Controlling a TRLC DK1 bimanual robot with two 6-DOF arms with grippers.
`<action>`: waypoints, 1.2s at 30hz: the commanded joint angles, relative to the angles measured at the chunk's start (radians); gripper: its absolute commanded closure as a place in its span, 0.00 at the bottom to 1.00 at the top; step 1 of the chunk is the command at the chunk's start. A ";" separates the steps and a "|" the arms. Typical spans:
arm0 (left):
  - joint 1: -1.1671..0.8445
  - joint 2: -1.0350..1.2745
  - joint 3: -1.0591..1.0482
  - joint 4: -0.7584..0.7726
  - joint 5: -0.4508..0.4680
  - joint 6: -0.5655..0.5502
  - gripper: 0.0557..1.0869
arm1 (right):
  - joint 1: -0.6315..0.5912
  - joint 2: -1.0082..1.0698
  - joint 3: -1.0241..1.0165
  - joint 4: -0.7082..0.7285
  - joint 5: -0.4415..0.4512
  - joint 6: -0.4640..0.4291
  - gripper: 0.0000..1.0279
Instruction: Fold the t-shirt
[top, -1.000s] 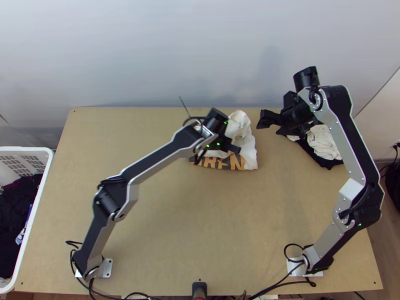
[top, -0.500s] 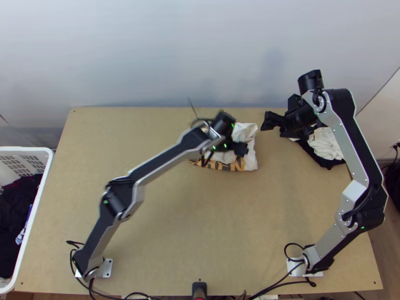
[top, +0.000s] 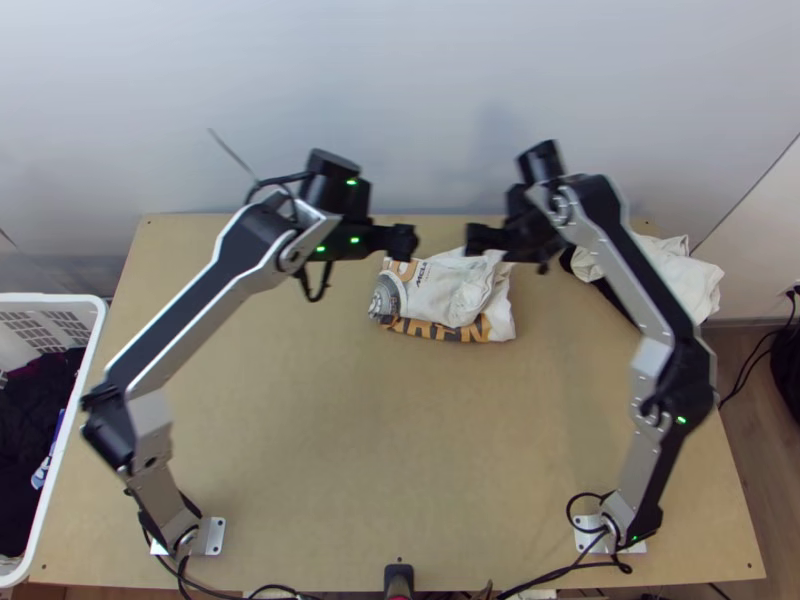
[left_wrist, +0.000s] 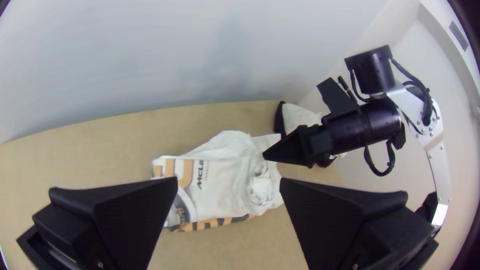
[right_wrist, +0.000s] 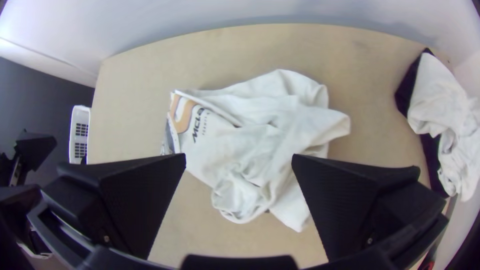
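We note white cloth t-shirt (top: 440, 292), orange-printed, bunched on light wooden table (top: 350, 450); black flat-fingered left gripper (top: 403, 242), right gripper (top: 477, 240) near it, jaws wide.

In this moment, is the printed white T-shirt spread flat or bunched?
Bunched: the T-shirt lies in a small crumpled heap, its white cloth wrinkled and overlapping.

Between the arms' bases, the light wooden table (top: 330, 440) leaves wide passage; farther off, the black flat-fingered left gripper (top: 405, 242) and matching right gripper (top: 476, 239) flank a gap, a smooth pale wall (top: 420, 90) behind.
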 joint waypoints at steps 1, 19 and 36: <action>0.069 -0.119 -0.149 -0.014 -0.019 0.006 0.04 | 0.131 0.171 0.140 0.018 0.005 -0.001 0.04; 0.066 0.118 -0.182 0.075 -0.076 0.031 0.04 | -0.117 -0.071 -0.497 0.162 0.091 -0.125 0.04; 0.011 0.412 -0.052 0.075 -0.108 0.072 0.04 | -0.073 -0.079 -0.494 0.214 0.104 -0.079 0.04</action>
